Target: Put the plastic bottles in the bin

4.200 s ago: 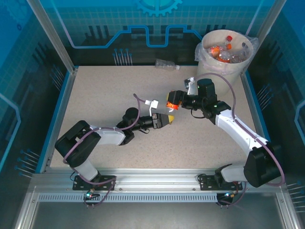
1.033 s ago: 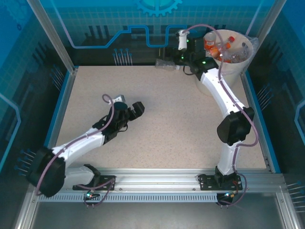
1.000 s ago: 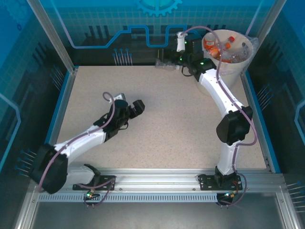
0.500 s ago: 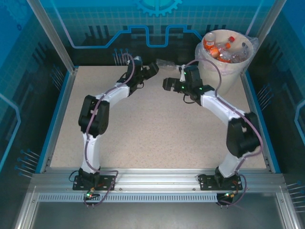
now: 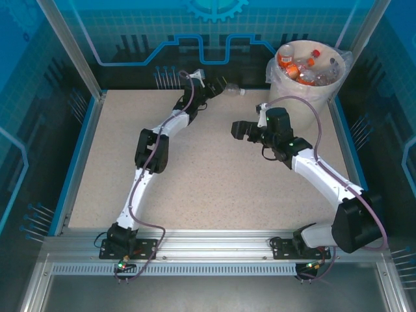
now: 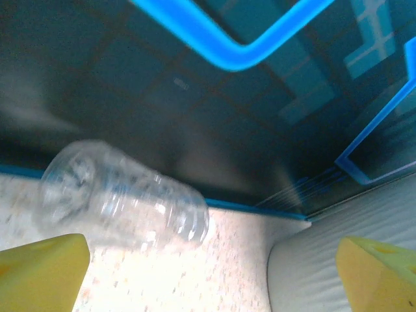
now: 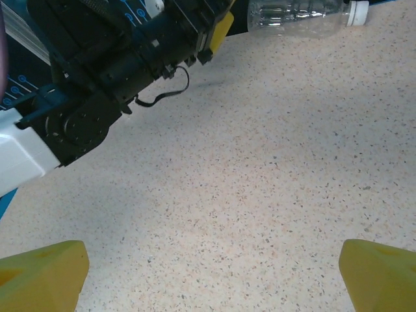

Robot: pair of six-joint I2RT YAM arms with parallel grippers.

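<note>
Since half a second ago the right arm has pulled back from the far edge, and the left arm has stretched further out. Right end effector (image 5: 238, 130) hangs over the mid-counter (image 5: 214, 188), jaws wide apart, holding nothing. At twelve o'clock the left end effector (image 5: 209, 90), equally wide and empty, faces a clear bottle (image 5: 229, 89) lying by the back edge, just ahead of its fingertips (image 6: 39, 270). At two o'clock, the bin (image 5: 281, 88) holds other bottles (image 5: 302, 68).

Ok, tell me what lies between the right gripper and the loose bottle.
Bare table, in the right wrist view: nothing lies between the open right gripper and the bottle.
</note>
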